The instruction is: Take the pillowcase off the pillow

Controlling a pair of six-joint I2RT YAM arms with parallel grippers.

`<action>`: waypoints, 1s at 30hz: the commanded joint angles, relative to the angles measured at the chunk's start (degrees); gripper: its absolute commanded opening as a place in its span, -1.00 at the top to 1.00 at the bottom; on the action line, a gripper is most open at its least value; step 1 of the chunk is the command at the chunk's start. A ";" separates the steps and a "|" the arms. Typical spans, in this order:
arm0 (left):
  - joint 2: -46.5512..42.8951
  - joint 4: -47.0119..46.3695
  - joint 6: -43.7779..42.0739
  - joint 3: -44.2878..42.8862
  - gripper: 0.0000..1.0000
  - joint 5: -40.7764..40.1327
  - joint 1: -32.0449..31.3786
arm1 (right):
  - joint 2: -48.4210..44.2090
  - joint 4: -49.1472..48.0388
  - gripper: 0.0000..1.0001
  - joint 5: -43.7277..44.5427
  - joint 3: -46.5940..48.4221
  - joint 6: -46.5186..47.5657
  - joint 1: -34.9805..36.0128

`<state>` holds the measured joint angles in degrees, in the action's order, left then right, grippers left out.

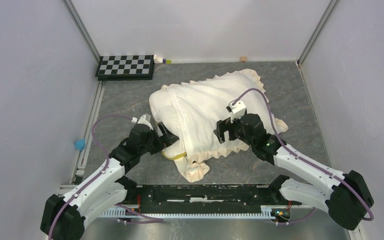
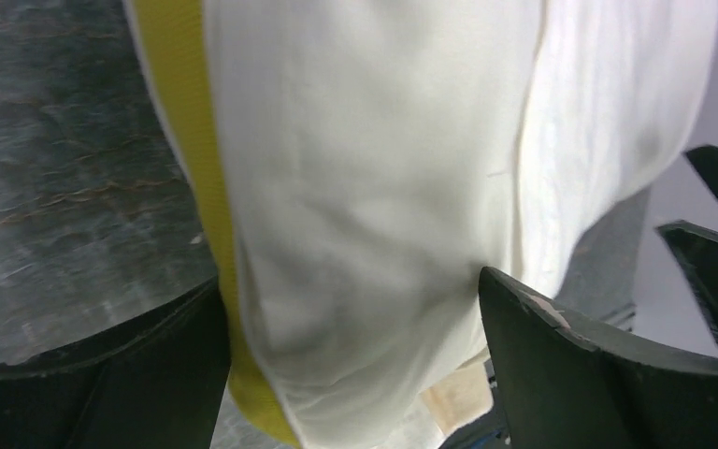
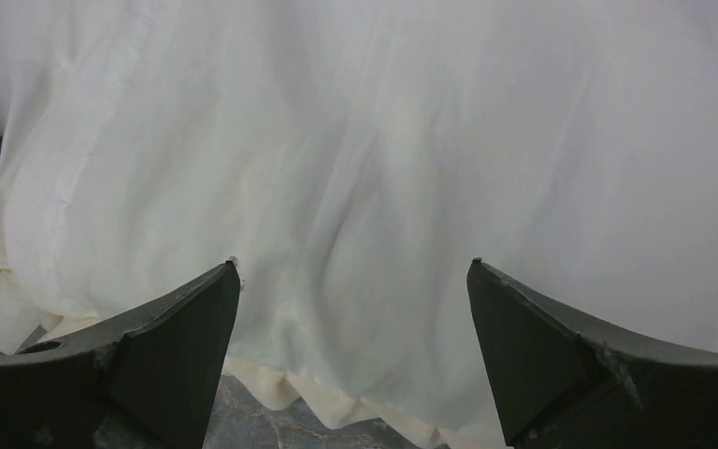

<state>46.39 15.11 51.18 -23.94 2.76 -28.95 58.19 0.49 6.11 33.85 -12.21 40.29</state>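
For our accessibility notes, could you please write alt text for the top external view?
A cream pillow lies on a grey table, its left end and yellow band sticking out of a frilled cream pillowcase. The left gripper and right gripper, both open, reach in at its near edge. A checkerboard sits at the back left.

Bright, even overhead light, soft shadows; top view sharp, wrist views soft-focused, pillowcase (image 3: 383,140) nearly washed out.
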 commanded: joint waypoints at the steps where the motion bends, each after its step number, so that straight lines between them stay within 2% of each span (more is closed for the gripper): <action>1: -1.58 -13.48 2.48 2.35 -1.00 7.70 0.09 | 2.08 -2.77 -0.96 -5.32 2.98 -0.72 1.30; 4: -1.31 -17.73 3.69 4.11 -0.98 7.61 0.11 | 2.66 -3.29 -0.96 -4.81 3.19 -0.97 2.34; 5: -0.79 -18.15 3.71 4.17 -0.87 7.61 0.11 | 2.92 -3.38 -0.96 -4.68 3.37 -0.98 2.62; 11: 0.25 -15.47 1.15 1.26 0.76 6.47 0.10 | 4.36 -2.58 -0.96 -4.01 5.36 -0.48 4.60; 12: -0.23 -13.64 1.58 1.02 0.94 6.25 0.10 | 4.58 -2.27 -0.96 -3.73 5.64 -0.40 4.84; 16: -2.46 -13.15 2.02 0.46 0.95 7.17 0.10 | 4.36 -1.59 -0.96 -0.79 6.49 0.07 5.06; 21: -4.91 -8.23 -0.25 -2.03 0.95 6.26 0.12 | 0.54 -2.74 -0.96 6.08 5.21 0.51 5.08; 27: -7.62 -5.56 -1.58 -3.79 0.95 6.33 0.11 | -6.98 -15.30 -0.96 5.16 -5.86 -0.64 5.07; 30: -8.54 -5.20 -2.28 -4.82 0.95 7.38 0.12 | -3.01 -10.29 -0.96 0.70 -0.57 -0.13 5.12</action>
<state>39.94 11.49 51.72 -24.32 8.12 -28.84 51.81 -8.45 9.72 29.61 -12.16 45.25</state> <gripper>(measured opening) 0.096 0.979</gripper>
